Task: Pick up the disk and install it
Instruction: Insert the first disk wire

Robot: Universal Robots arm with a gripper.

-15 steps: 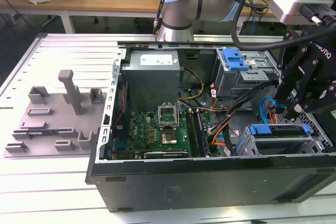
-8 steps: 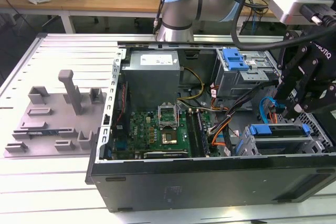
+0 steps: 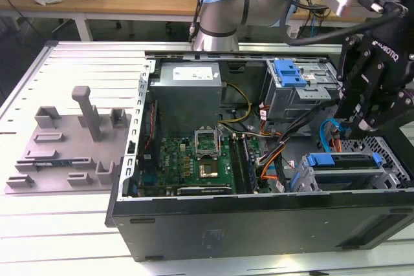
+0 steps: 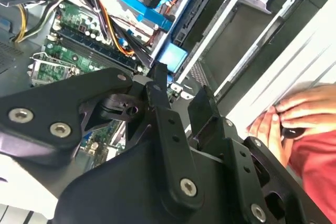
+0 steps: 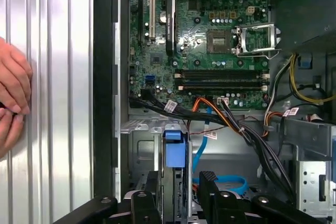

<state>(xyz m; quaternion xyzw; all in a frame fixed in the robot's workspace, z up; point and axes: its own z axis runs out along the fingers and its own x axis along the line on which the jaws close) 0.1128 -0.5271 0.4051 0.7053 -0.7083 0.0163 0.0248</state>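
We logged the disk [image 5: 175, 153] edge-on in its cage slot [image 5: 142, 145] in the first wrist view, with its label face hidden by the cage walls. In the exterior view, the gripper [image 3: 362, 124] was cut off at the exterior view's right edge. A person's hands [image 5: 11, 103] were cropped by the edge in the first wrist view. In the second wrist view, a hand [image 4: 294, 114] and red sleeve [image 4: 315, 166] were blurred, and the dark thing held there was too indistinct to name.
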